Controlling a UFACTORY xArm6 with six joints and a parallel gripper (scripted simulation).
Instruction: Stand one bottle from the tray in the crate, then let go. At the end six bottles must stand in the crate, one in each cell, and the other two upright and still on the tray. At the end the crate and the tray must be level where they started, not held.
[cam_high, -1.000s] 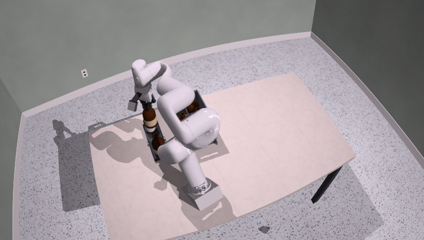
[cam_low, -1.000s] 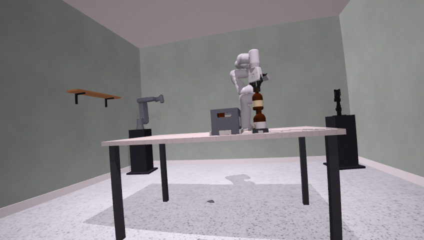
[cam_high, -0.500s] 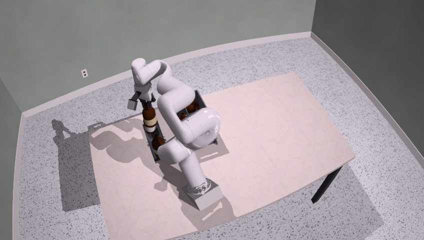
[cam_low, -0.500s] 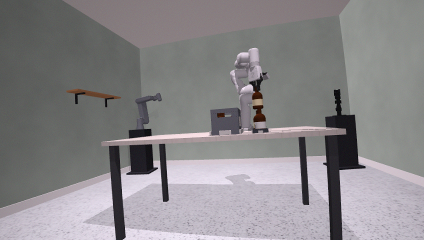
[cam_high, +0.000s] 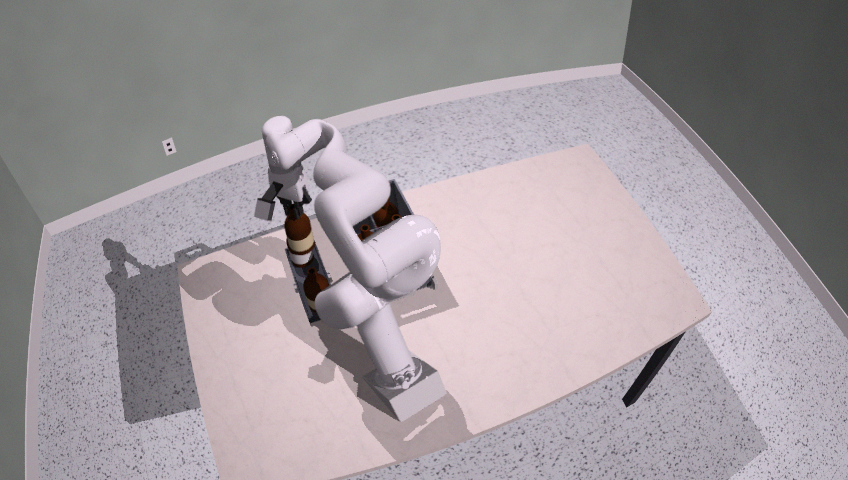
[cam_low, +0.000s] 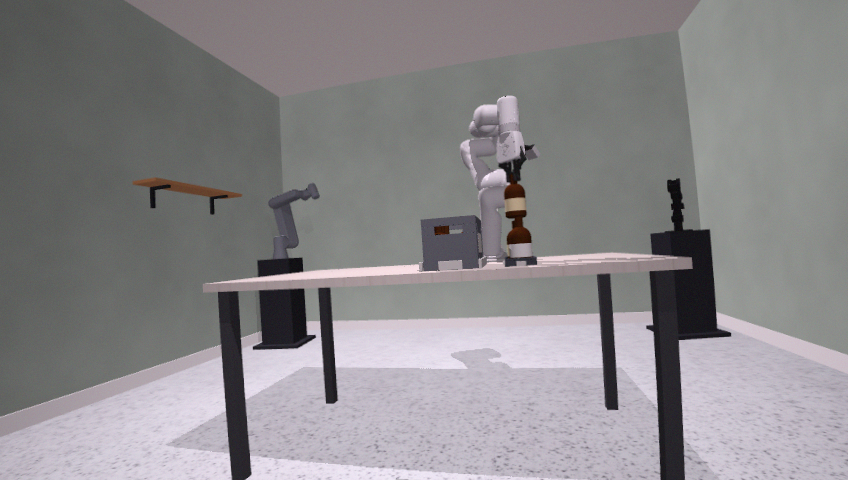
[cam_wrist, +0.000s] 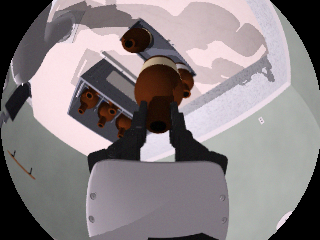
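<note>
My gripper is shut on the neck of a brown bottle with a cream label. It holds the bottle upright in the air above the narrow dark tray. The bottle's base is about level with the top of a bottle standing on the tray. In the wrist view another tray bottle is partly hidden behind the held one. The grey crate stands beside the tray with several bottles in it. My arm hides much of it.
The crate and tray sit near the back edge of the pink table. My base is at the front edge. Off the table are a second grey arm on a black pedestal, a wall shelf and a black stand.
</note>
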